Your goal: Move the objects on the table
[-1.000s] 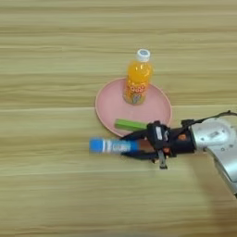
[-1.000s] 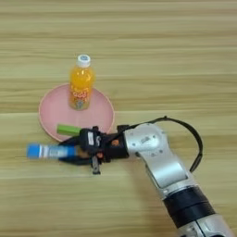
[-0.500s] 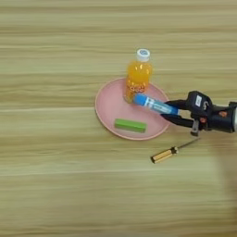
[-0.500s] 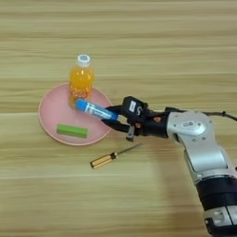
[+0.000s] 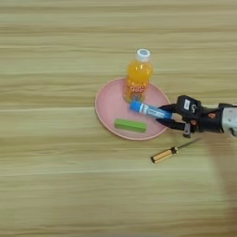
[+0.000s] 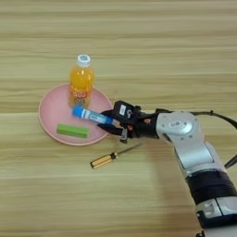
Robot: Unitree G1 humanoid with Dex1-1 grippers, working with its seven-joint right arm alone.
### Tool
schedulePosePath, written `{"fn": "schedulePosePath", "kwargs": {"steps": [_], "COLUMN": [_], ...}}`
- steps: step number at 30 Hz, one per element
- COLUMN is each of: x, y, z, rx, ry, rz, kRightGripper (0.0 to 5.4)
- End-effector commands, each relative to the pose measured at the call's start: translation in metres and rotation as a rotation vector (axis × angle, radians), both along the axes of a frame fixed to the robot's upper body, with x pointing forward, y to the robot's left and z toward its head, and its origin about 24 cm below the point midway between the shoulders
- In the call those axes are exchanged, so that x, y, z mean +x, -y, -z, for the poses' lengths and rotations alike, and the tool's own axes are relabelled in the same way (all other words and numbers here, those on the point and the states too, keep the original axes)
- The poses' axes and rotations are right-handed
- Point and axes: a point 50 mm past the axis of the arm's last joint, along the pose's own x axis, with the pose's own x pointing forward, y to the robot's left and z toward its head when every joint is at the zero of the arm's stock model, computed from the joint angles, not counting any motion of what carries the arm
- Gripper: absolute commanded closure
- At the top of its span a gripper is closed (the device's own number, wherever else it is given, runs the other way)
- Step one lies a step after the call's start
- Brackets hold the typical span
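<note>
Table (image 5: 55,185): matt wood, plank grain. Plate (image 5: 107,111): smooth pink plastic. Bottle (image 5: 138,76): clear plastic. Forearm (image 6: 185,134): silver metal, slight sheen.

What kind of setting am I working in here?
Probably a tabletop test bench, not a kitchen: a bare wooden table with unrelated items, a pink plate, orange-drink bottle, screwdriver, and the right gripper holding a blue tube.

No readable text anywhere. Showed only a printed label on the orange-drink bottle (image 5: 137,79), its markings too small to make out, and a white label on the blue tube (image 6: 94,116), likewise illegible. Bore no legible marks on the hand (image 5: 170,115) either.
</note>
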Motion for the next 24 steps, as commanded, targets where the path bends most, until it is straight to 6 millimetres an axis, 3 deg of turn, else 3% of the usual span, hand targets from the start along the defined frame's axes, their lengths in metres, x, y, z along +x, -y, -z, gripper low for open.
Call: {"fn": "schedulePosePath", "kwargs": {"steps": [1, 14, 24], "x": [0.011, -0.015, -0.031], "y": [0.005, 0.028, 0.011], "z": [-0.035, -0.064, -0.050], "rx": [-0.004, 0.213, 0.384], "ry": [0.133, 0.148, 0.144], "rz": [0.006, -0.009, 0.000], "kRightGripper": [3.00, 1.57, 0.45]}}
